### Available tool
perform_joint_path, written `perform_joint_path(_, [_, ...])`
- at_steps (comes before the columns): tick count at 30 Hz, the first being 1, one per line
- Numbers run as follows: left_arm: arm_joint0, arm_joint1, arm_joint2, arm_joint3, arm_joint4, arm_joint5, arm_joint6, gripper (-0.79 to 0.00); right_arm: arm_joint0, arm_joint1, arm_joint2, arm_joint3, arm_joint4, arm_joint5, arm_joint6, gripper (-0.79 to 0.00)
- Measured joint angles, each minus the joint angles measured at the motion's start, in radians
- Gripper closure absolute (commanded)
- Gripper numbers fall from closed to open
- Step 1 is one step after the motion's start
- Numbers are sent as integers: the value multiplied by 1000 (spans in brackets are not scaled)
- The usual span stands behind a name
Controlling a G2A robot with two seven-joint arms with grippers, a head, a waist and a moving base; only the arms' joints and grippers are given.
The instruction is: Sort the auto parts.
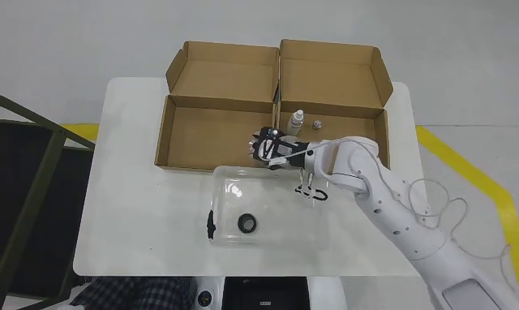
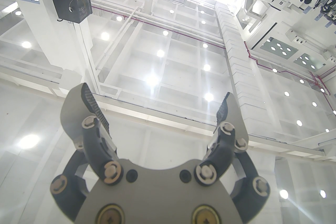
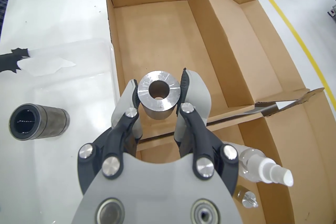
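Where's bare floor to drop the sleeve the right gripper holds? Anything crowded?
Left cardboard box: floor bare wall to wall; right gripper holds the metal sleeve over it. Right cardboard box: spray bottle and small metal part crowd the end by the shared wall.

there are two boxes, a left box (image 1: 207, 135) and a right box (image 1: 349, 123), plus one clear bin (image 1: 276, 213) and one table (image 1: 138, 188). the metal parts number three: one steel sleeve (image 3: 158, 97), one dark bearing (image 3: 39, 121) and one small fitting (image 3: 248, 198). there is also one black piece (image 1: 210, 226) and one spray bottle (image 3: 258, 164).
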Motion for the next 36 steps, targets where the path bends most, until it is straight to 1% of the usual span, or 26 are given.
perform_joint_path(13, [0,0,0,0,0,0,0,-785,86,-39,-74,100,5,6,69,0])
perform_joint_path(20, [0,0,0,0,0,0,0,-785,114,-57,-107,144,4,7,94,-74])
perform_joint_path(23, [0,0,0,0,0,0,0,-785,124,-65,-119,164,4,7,102,-145])
perform_joint_path(25, [0,0,0,0,0,0,0,-785,131,-70,-125,175,3,5,106,-175])
perform_joint_path(31, [0,0,0,0,0,0,0,-785,144,-80,-135,198,-1,3,115,-222])
perform_joint_path(32, [0,0,0,0,0,0,0,-785,145,-82,-136,200,-2,2,116,-240])
perform_joint_path(36, [0,0,0,0,0,0,0,-785,149,-86,-137,204,-5,-3,120,-256])
